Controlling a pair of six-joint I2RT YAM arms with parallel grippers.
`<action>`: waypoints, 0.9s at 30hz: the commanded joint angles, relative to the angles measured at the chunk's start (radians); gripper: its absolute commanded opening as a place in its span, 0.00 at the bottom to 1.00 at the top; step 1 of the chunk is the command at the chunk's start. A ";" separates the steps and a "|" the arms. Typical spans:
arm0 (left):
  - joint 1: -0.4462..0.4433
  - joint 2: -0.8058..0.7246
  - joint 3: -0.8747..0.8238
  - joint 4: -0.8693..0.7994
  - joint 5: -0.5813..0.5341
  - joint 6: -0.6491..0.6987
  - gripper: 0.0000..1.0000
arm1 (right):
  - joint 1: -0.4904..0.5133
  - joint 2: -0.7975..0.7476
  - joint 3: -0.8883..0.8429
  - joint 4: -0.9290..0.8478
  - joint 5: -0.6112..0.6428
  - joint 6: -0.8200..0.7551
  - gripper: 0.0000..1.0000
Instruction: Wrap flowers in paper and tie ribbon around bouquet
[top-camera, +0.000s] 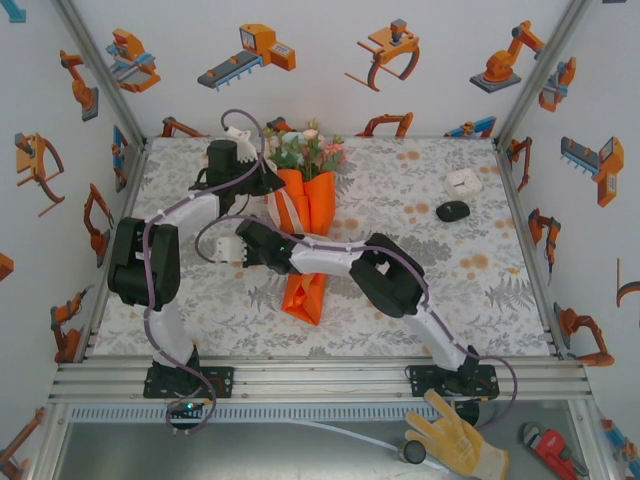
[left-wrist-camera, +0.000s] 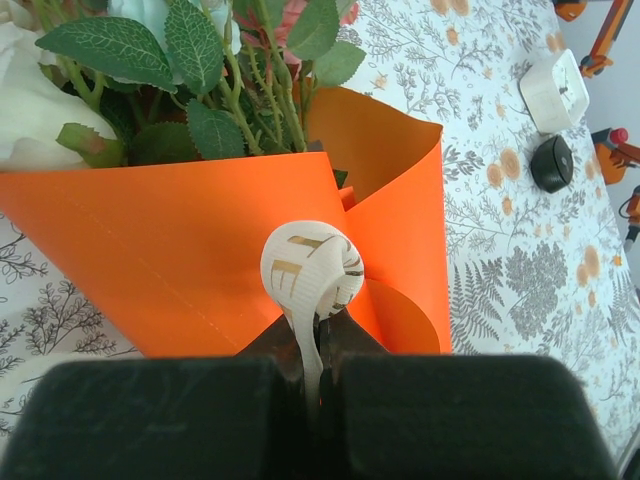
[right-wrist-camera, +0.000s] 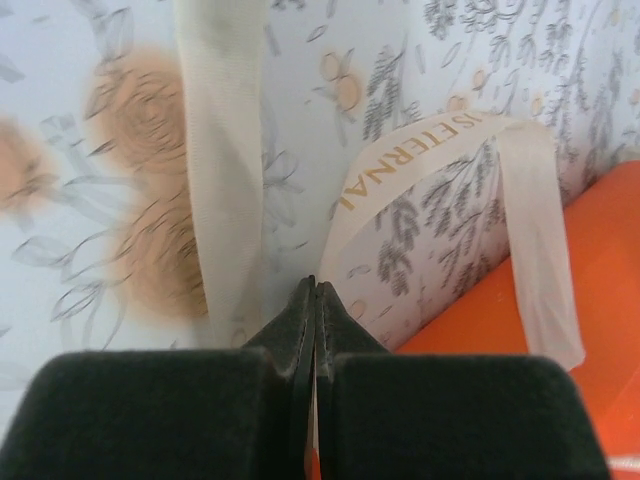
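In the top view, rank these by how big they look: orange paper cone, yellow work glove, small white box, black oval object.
1. Orange paper cone.
2. Yellow work glove, possibly nearer the camera, so unsure.
3. Small white box and black oval object look nearly alike; not ranked.

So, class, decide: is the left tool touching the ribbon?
Touching. The left wrist view shows the ribbon running down into the shut left tool, pinched there, with its curled end standing in front of the orange paper.
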 joint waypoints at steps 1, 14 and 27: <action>0.010 0.002 -0.015 0.029 0.015 0.006 0.00 | -0.005 -0.169 -0.083 0.085 -0.120 0.093 0.00; 0.009 -0.100 -0.178 0.154 0.338 0.053 0.00 | 0.010 -0.386 -0.267 0.068 -0.152 0.109 0.00; -0.013 -0.236 -0.264 -0.001 0.157 0.203 0.00 | 0.012 -0.525 -0.296 0.067 -0.238 0.078 0.00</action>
